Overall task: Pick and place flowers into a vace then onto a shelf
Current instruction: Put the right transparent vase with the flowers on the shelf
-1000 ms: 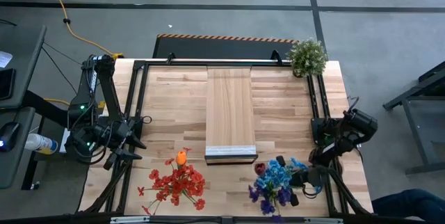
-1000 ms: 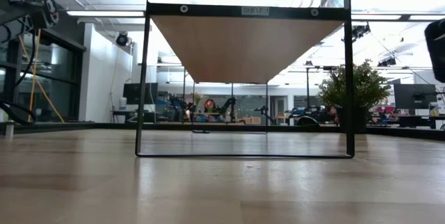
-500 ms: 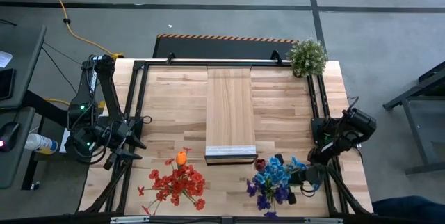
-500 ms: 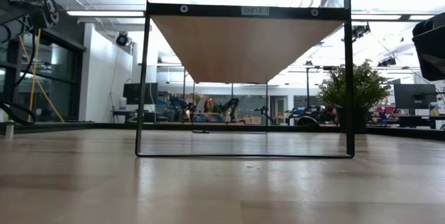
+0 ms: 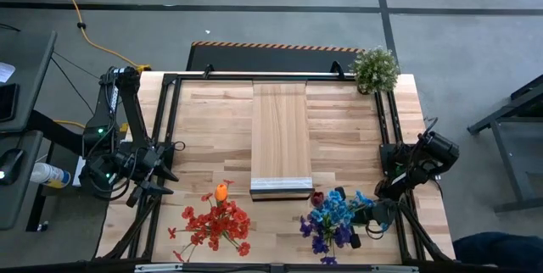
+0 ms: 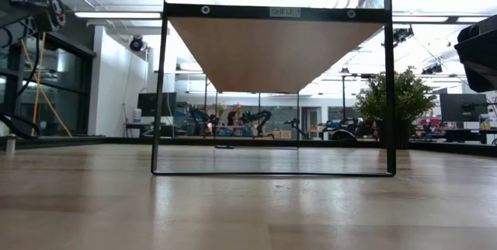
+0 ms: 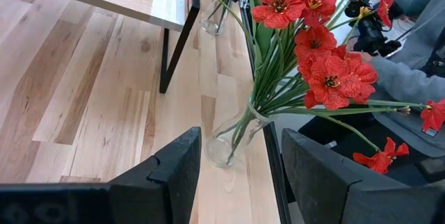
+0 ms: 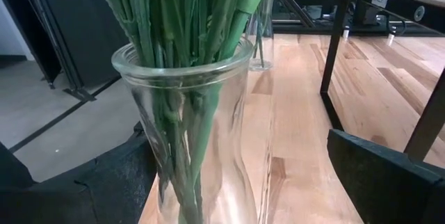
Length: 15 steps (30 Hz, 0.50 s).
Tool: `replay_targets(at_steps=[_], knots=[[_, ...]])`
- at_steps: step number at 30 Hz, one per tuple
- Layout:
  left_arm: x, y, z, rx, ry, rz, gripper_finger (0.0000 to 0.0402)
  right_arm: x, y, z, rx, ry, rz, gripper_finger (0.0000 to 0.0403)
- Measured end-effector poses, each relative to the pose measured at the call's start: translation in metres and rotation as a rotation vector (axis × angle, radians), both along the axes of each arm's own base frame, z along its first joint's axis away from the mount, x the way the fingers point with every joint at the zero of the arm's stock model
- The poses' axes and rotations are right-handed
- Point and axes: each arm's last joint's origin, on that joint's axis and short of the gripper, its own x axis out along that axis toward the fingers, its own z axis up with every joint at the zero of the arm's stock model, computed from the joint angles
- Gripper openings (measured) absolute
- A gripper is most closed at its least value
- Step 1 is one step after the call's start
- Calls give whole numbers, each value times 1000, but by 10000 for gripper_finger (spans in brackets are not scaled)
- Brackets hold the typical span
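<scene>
Two glass vases of flowers stand upright on the table's near part. Blue and purple flowers [image 5: 333, 215] fill one vase [image 8: 188, 113]. My right gripper [image 5: 349, 219] is open, a finger on either side of that vase. Red flowers with one orange head [image 5: 216, 220] fill the other vase [image 7: 226, 144]. To their left, my left gripper [image 5: 172, 169] hangs open above the table's left edge, holding nothing. The shelf [image 5: 282, 133] stands mid-table on black legs. My right gripper comes at the blue flowers' vase level, from the table's right, with the glass body [image 8: 208, 154] between its open fingers. One finger [image 8: 90, 182] lies close beside the glass wall. I cannot tell whether it touches. The vase stands on the table.
A bushy potted plant [image 5: 374, 69] stands at the far right corner. The shelf's black legs [image 8: 334, 57] rise just beyond the vases. A person's sleeve [image 5: 501, 252] shows past the table's near right corner. Bare wood lies on both sides of the shelf.
The blue flower bunch has shifted slightly toward the table's left. In the low view a dark part of the right arm has come farther in from the right edge. The left arm has kept still.
</scene>
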Motion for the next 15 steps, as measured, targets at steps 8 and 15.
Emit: replay_targets(at_steps=[8, 15], knots=[[0, 0, 0, 0, 0, 0, 232, 0, 0, -1, -68, -12, 20, 396], [0, 0, 0, 0, 0, 0, 232, 1, 0, -1, -69, -10, 22, 386]])
